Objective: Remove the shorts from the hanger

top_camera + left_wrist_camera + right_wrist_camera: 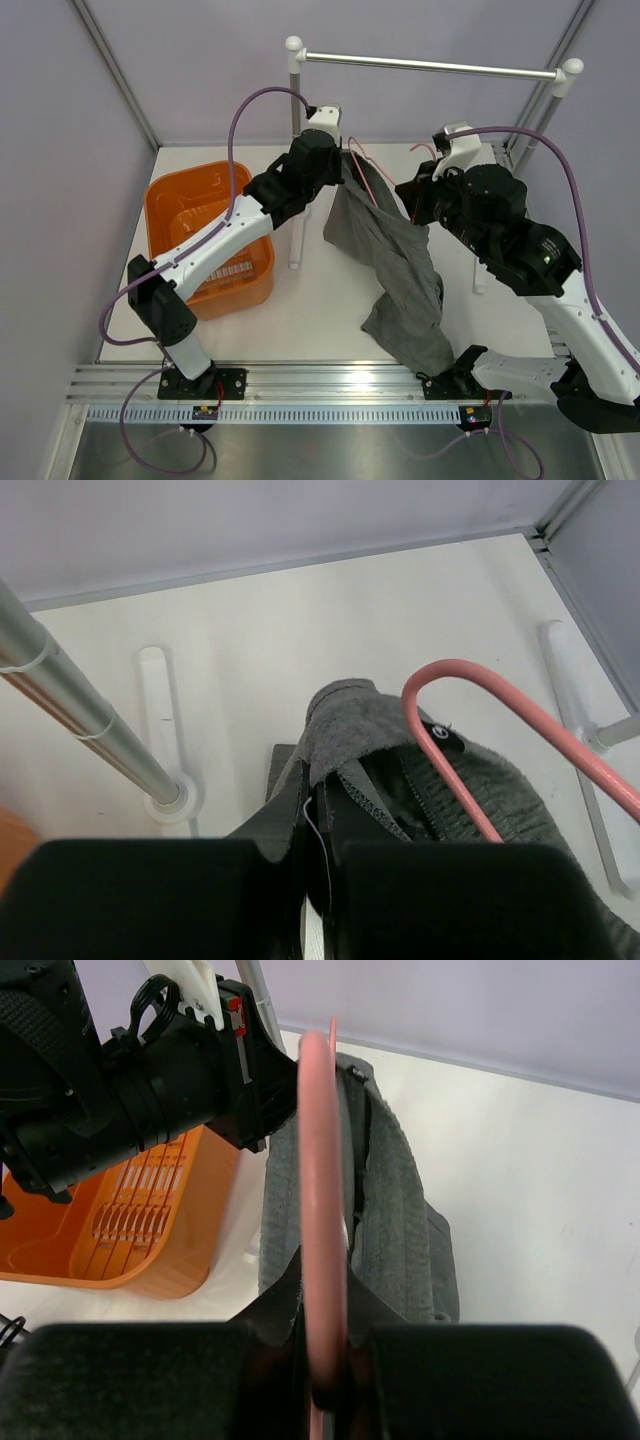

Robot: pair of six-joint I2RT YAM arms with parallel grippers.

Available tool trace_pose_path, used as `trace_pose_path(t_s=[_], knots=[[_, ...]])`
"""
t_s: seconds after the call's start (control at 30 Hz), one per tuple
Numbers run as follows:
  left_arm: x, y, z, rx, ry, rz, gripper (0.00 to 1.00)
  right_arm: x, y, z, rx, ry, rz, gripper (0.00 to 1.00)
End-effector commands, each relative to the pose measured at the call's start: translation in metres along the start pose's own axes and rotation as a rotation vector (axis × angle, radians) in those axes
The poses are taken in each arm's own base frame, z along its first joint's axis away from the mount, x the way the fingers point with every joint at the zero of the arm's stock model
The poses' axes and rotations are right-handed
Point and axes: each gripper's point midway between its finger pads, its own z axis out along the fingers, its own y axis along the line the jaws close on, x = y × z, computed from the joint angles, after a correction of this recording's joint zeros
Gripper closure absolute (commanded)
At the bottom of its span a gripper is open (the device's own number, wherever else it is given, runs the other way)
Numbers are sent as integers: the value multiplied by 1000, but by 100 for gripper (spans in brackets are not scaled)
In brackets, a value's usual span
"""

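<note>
The dark grey shorts hang from the pink wire hanger, one leg trailing onto the table near the front. My left gripper is shut on the waistband of the shorts at the hanger's left end; the pink hanger curves past on the right. My right gripper is shut on the hanger, whose wire runs straight out between my fingers, with the shorts draped beside it. Both hold the load above the table.
An orange basket stands on the table at the left, also in the right wrist view. A silver rail with white end caps spans the back on two posts; one post is close to my left gripper.
</note>
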Motion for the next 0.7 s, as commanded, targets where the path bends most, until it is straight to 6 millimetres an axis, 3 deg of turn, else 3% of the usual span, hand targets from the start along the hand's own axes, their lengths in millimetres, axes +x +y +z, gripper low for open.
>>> trace_pose_path(t_s=[0.0, 0.1, 0.13, 0.17, 0.27, 0.3, 0.37, 0.4, 0.47, 0.57, 0.67], knots=[[-30, -1, -2, 60, -85, -27, 100, -17, 1, -21, -20, -68, 12, 100], [-17, -17, -13, 163, -45, -20, 100, -24, -3, -16, 15, -94, 1, 100], [-5, -23, -17, 194, -23, 2, 100, -27, -4, -12, 27, -103, -11, 100], [-15, -31, -33, 241, -58, 0, 100, -29, -6, -9, 43, -109, -16, 100], [-6, -57, -64, 353, -61, 50, 100, -33, -17, -2, 112, -130, -35, 100], [-15, -61, -81, 387, -86, 59, 100, -35, -21, 0, 140, -140, -39, 100], [-7, -82, -106, 502, -81, 116, 100, -41, -24, 6, 164, -165, -50, 100], [-15, -86, -126, 556, -111, 128, 100, -44, -27, 8, 193, -174, -51, 100], [-12, -105, -155, 698, -125, 184, 100, -51, -29, 19, 223, -195, -83, 100], [-7, -112, -187, 805, -123, 248, 100, -64, -38, 35, 310, -215, -123, 100], [-16, -102, -199, 770, -146, 252, 100, -79, -38, 38, 334, -241, -111, 100]])
